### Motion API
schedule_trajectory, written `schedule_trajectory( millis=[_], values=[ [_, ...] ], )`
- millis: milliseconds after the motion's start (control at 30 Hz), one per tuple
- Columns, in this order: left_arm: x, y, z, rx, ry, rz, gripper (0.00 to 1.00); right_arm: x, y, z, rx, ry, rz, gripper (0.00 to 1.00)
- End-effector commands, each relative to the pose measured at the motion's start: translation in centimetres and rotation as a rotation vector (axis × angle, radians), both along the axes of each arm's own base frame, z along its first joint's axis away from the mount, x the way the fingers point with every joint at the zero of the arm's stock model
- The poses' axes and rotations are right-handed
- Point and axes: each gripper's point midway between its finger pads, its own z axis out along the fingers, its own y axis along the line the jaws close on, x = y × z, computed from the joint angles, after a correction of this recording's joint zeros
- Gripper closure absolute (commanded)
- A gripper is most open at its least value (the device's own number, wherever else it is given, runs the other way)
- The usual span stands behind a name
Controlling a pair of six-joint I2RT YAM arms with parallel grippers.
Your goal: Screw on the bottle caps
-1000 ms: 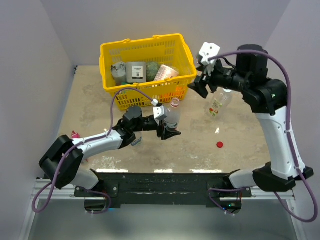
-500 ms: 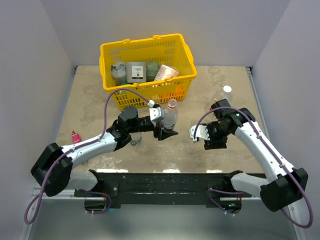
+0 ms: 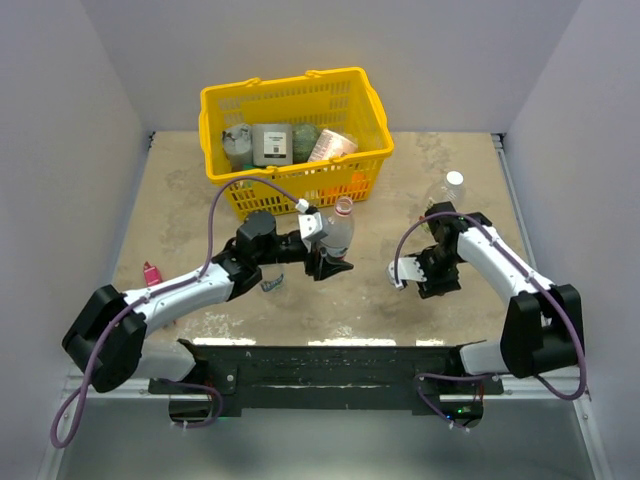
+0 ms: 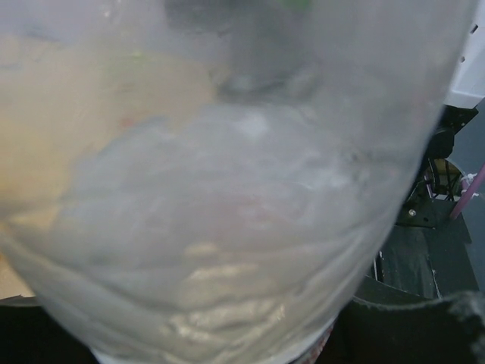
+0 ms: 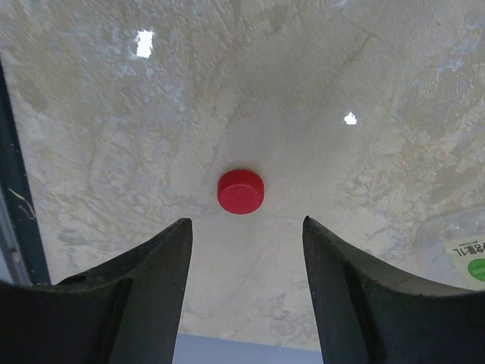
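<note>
The right tool (image 5: 246, 227) hangs open over the red cap (image 5: 241, 191) on the worktop (image 5: 114, 114), so we should drop straight and pinch its sides while the left tool (image 3: 328, 262) clamps the bottle (image 3: 340, 230).

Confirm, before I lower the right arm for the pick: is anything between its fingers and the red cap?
Nothing visible does. The red cap lies alone on the table, just ahead of the open right gripper. A white label at the view's edge sits off to the side, out of the path.
</note>
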Motion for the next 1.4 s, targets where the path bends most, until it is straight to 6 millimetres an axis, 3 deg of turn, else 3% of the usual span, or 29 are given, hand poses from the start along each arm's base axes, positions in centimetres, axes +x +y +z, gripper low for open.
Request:
schedule_trajectory(
  millis=[0,600,1367],
  values=[
    [0.7,-0.6,1.6,-0.039,-0.028,-0.005,1.0,1.4,-0.8,-0.7,-0.028,-0.038,0.082,0.37],
    [1.3,-1.2,1.6,-0.043,-0.011,-0.005,1.0,0.8,-2.4,-4.4,-0.088,0.011,0.09,0.45],
    [1.6,-1.4,0.8,-0.031,0.005,-0.003,1.0,0.6,-2.9,-5.7,-0.082,-0.024,0.005,0.53]
  ],
)
